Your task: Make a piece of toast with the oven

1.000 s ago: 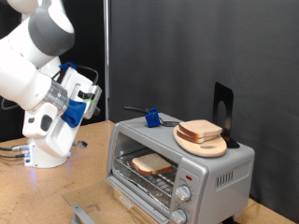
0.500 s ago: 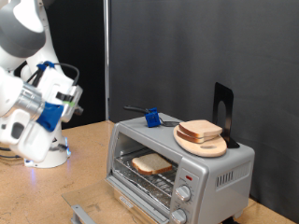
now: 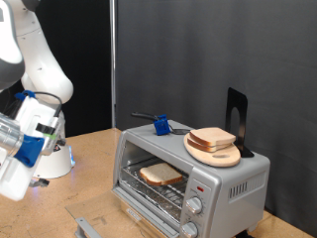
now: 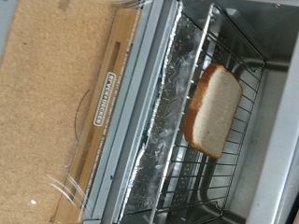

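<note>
The oven (image 3: 230, 183) stands at the exterior view's lower right with its glass door (image 4: 103, 103) folded down open. A piece of toast (image 3: 158, 176), pale with a tan crust, lies flat on the wire rack (image 4: 220, 177) inside; the wrist view shows the same slice (image 4: 213, 107) from above. My gripper (image 3: 14, 177) hangs at the exterior view's far left edge, well away from the oven, partly cut off by the frame. Its fingers do not show in the wrist view. No picture shows anything held.
On the oven's top sits a round light-wood board (image 3: 214, 154) carrying two stacked bread slices (image 3: 213, 137). A black tool (image 3: 158, 125) with a blue block around its middle and a black upright stand (image 3: 236, 119) are also up there. Knobs (image 3: 195, 206) run down the oven's front. The table (image 3: 69, 198) is cork-brown.
The arm has swung left and downward, away from the oven, carrying the gripper to the frame's left edge. The toast and open door have not moved.
</note>
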Available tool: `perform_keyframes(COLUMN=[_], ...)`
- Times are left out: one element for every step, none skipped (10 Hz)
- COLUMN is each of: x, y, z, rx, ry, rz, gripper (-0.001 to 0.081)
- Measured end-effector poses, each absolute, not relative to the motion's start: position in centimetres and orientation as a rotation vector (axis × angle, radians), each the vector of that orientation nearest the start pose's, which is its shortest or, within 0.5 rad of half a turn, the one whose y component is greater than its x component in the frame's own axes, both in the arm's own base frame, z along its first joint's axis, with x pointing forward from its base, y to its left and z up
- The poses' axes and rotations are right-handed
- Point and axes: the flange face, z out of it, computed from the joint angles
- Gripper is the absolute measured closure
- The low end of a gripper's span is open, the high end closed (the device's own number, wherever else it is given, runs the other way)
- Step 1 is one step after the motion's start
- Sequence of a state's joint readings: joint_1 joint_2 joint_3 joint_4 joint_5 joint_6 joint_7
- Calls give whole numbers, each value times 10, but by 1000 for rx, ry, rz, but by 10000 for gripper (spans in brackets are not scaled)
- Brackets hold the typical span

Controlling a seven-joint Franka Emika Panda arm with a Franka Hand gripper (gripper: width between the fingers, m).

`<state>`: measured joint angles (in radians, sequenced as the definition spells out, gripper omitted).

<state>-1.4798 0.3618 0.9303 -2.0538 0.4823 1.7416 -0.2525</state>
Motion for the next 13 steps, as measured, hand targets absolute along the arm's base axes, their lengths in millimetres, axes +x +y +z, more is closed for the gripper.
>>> perform_keyframes(x=[463,465,465,464,460,458,457,457,457,457,456,455,452], y=[-252,-253,-253,-253,-252,-252,-251,-247,-241,-235,-229,-226,-224], z=[315,312,312,312,309,305,298,289,280,270,262,255,247], rx=[-2176,-2171,-2171,-2163,-2160,-2173,-2191,-2205,-2207,-2198,-2189,-2183,-2183], ry=[523,521,522,538,567,603,642,677,694,691,682,661,630], rz=[254,246,248,264,314,361,397,412,416,426,435,431,416], gripper=[124,124,124,124,124,124,124,124,124,124,124,124,124])
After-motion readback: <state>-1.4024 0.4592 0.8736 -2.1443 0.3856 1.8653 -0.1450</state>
